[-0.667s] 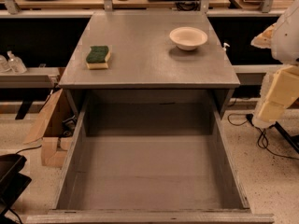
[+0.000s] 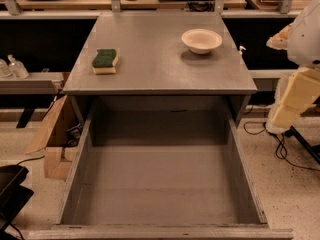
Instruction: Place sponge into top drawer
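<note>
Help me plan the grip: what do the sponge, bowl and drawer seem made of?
The sponge: soft pale-yellow foam under a rough dark green scouring layer. The bowl: smooth matte cream, ceramic or plastic, unclear. The drawer: matte grey with streaks, likely weathered wood. The gripper hangs at the right edge, apart from all three.

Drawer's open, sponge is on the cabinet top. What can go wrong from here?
1. The gripper hangs off the cabinet's right side and the sponge lies far left, so a reach across might clip the white bowl.
2. The sponge sits close to the left edge; a sloppy grasp could push it off.
3. The top drawer is pulled far out, so the arm may bump its right wall.
</note>
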Robot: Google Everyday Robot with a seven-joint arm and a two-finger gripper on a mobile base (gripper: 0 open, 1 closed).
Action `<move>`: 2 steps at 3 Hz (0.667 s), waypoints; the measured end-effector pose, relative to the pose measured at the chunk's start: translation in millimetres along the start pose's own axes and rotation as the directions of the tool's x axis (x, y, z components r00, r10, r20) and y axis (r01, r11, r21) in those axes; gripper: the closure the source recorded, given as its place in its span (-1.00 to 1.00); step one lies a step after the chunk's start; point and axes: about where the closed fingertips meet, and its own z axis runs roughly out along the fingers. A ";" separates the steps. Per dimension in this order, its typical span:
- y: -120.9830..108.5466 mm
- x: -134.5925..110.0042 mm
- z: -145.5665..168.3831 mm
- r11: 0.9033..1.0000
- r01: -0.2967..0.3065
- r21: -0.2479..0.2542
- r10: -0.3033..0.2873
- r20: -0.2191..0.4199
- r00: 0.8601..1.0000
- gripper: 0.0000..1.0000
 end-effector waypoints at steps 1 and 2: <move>-34.6 -36.3 22.6 1.000 -0.018 0.012 0.017 0.113 0.994 -1.00; -80.0 -96.8 56.6 0.994 -0.106 0.014 0.098 0.276 0.956 -1.00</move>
